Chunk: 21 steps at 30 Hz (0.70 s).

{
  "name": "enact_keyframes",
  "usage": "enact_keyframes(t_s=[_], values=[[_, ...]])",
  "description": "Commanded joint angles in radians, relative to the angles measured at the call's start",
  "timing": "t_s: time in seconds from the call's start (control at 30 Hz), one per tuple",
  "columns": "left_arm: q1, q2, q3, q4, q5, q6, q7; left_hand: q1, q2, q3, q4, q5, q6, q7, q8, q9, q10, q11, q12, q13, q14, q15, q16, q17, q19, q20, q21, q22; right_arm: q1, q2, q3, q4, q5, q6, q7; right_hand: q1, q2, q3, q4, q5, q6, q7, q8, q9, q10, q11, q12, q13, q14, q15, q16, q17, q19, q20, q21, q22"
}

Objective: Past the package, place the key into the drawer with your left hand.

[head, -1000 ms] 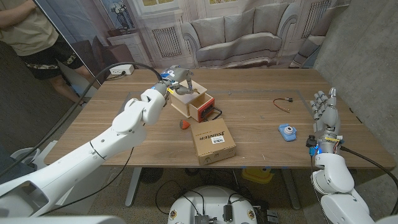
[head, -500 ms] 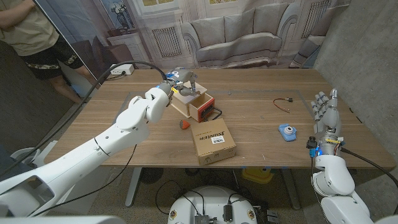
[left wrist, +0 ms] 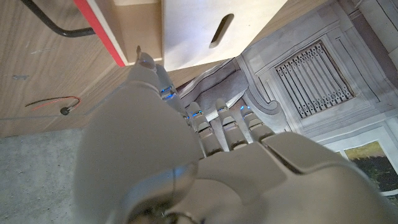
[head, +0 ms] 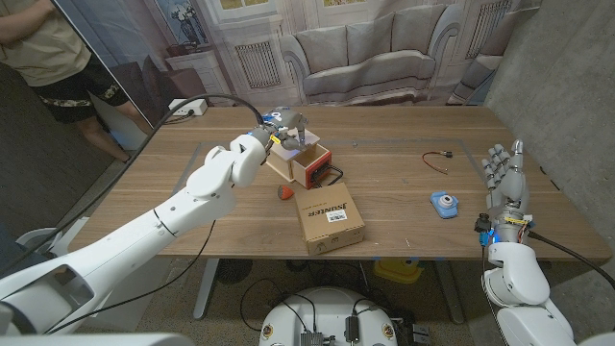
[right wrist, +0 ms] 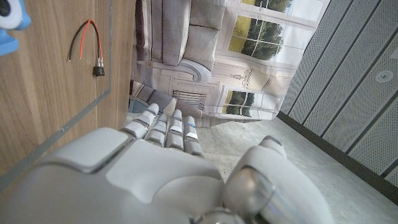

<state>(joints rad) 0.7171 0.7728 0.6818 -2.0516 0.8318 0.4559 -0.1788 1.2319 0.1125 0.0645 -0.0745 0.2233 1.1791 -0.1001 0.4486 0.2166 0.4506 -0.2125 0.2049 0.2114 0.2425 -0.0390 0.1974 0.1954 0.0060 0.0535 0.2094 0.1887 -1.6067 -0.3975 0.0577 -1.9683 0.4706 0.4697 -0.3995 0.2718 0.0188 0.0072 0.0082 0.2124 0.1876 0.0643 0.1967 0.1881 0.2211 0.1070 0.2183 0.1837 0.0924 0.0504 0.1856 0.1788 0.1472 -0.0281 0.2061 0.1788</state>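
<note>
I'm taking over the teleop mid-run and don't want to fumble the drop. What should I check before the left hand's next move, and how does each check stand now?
1. Left hand is over the drawer: ok, it hovers at the box's far side.
2. Drawer is open: ok, its red-edged front is pulled out toward the package.
3. Key is held in the fingers: cannot tell, no key is visible in the head or left wrist view.
4. Black handle on the drawer's front is out of the opening: ok.
5. Right hand is out of the way: ok, fingers up at the table's right edge, holding nothing.
</note>
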Motion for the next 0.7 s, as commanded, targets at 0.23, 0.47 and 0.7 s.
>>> enact_keyframes(t_s=[0.23,0.47,0.7], values=[[-0.039,-0.02,0.031,0.071,-0.021,-0.024,-0.007,0.002,-0.002,0.003,0.002,0.002,-0.001,0.0,0.006,-0.001,-0.01,0.001,-0.003,0.001,-0.004,-0.089,-0.001,0.002,-0.008,0.002,-0.003,0.001,-0.002,0.007,-0.004,0.0,-0.005,-0.014,-0.011,0.001,0.008,-0.01,0.001,0.005,0.006,-0.005,0.001,0.002,0.006,0.006,0.003,0.006,0.005,0.001,0.002,0.005,0.009,0.001,-0.003,0.005],[-0.046,-0.022,0.039,0.082,-0.024,-0.029,-0.004,0.003,-0.001,0.004,0.002,0.002,0.0,0.005,0.004,-0.006,-0.012,0.0,-0.003,0.001,-0.005,-0.088,0.0,0.002,-0.01,0.004,-0.002,0.001,0.005,0.01,-0.01,0.013,-0.001,-0.008,-0.009,0.002,0.008,-0.01,0.001,0.005,0.006,-0.005,0.001,0.002,0.004,0.002,0.002,0.006,0.005,0.001,0.002,0.005,0.009,0.002,-0.004,0.005],[-0.047,-0.02,0.038,0.08,-0.027,-0.025,-0.004,0.006,-0.001,0.005,0.0,0.002,-0.003,0.01,0.0,-0.012,-0.014,0.0,-0.002,0.0,-0.005,-0.088,0.001,0.002,-0.01,0.006,-0.001,0.001,0.003,0.011,-0.011,0.017,-0.001,-0.004,-0.011,0.002,0.009,-0.011,0.001,0.005,0.006,-0.005,0.001,0.002,0.005,0.002,0.002,0.006,0.004,0.002,0.002,0.005,0.009,0.002,-0.004,0.005]])
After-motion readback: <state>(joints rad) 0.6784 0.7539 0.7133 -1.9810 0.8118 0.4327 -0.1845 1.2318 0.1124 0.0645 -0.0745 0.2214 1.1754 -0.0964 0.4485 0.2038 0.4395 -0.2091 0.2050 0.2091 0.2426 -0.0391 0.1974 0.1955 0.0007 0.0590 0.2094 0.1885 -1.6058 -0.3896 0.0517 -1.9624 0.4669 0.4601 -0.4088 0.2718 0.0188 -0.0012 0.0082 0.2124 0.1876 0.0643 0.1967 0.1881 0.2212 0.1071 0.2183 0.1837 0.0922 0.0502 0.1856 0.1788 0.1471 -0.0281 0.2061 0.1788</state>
